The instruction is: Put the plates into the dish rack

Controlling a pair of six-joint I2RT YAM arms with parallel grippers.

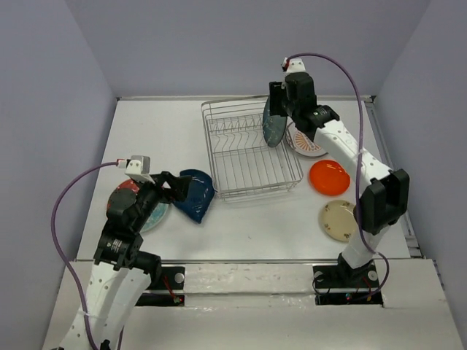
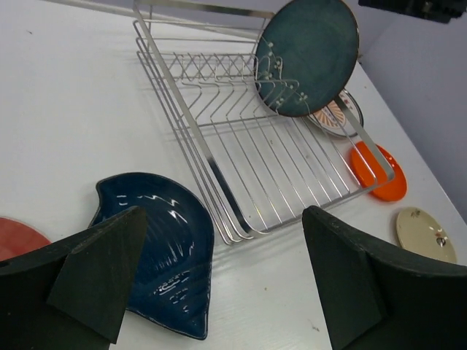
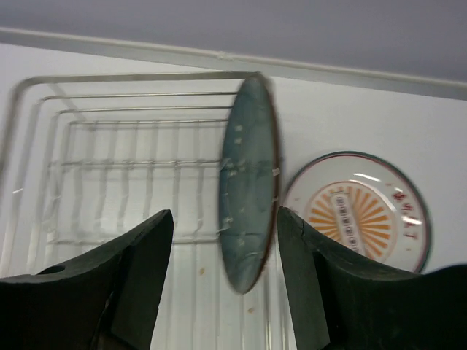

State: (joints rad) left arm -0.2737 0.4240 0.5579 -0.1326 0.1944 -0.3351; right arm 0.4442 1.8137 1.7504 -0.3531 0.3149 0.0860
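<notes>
Teal plate (image 3: 248, 182) | on edge in dish rack (image 1: 248, 157) | beyond spread right hand (image 3: 222, 219) | left hand (image 2: 222, 215) spread

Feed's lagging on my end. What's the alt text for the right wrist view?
The dark teal plate stands on edge inside the dish rack, slightly blurred, framed between the wide-open fingers of the right gripper. Right of the rack, the white plate with the orange striped centre lies flat on the table.

Bright even light, soft shadows, right wrist view slightly blurred
</notes>
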